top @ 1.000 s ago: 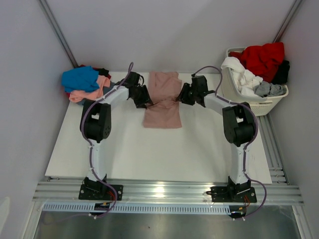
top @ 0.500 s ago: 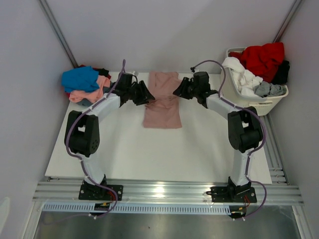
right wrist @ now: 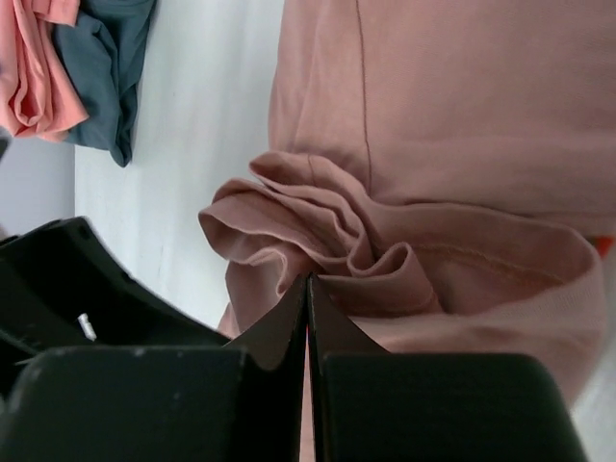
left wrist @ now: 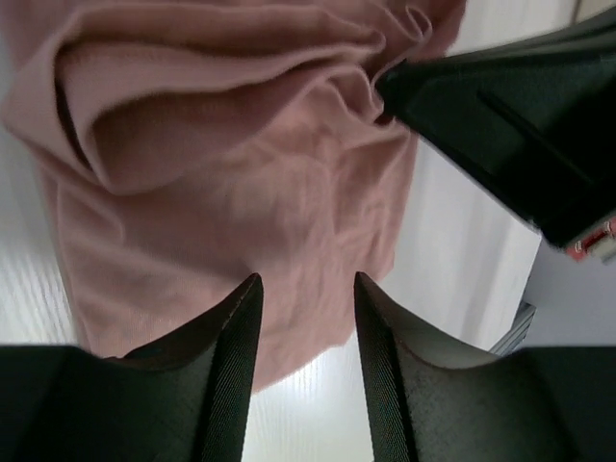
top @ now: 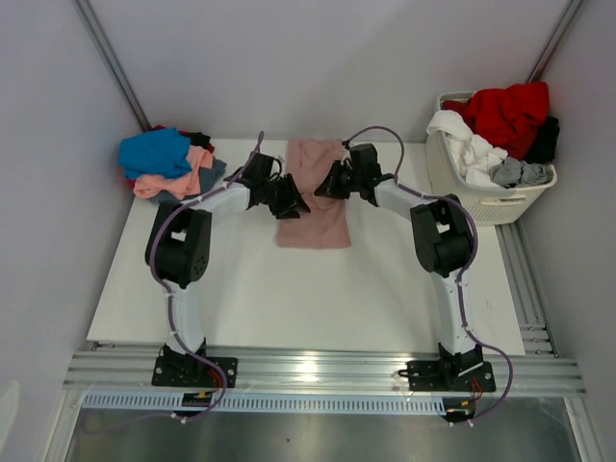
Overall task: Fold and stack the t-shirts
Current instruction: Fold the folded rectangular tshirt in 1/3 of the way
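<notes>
The right tool (right wrist: 308, 281) has its jaws pressed tight together, pinching a ruffled fold of the dusty-pink t-shirt (right wrist: 433, 115) at their tips; the rest of that shirt lies flat on the worktop (right wrist: 202, 144) beyond the tool; the left tool (left wrist: 303, 289) stands about half open, nothing between its jaws, hovering over the same shirt, whose bunched edge lies just ahead; the right tool faces it closely across the cloth; the other t-shirts (top: 168, 162) are piled well off to the left tool's outer side
</notes>
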Tool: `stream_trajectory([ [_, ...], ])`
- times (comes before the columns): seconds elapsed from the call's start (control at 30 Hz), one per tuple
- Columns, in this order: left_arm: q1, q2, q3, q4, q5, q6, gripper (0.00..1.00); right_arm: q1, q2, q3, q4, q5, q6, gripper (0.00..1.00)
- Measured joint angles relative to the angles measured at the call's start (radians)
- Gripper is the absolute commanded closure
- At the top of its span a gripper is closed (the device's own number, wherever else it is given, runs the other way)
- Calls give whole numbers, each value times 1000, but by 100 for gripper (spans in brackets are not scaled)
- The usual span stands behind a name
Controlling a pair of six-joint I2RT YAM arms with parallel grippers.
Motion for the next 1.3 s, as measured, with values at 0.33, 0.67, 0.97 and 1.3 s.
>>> stream_trajectory([
  [0.33, 0, 241, 389, -156, -33, 8, 57, 8, 125, 185, -89, -9, 0, 100],
  [0.67, 25, 415, 668, -284, -157, 51, 58, 0, 142, 227, -127, 53, -55, 89],
  [0.97, 62, 375, 583, -177, -167, 93, 60, 10, -45, -41, -47, 146, -137, 77],
  [1.3, 66, 50, 217, 43, -125, 92, 63, 31, -196, -145, 46, 166, -177, 78],
])
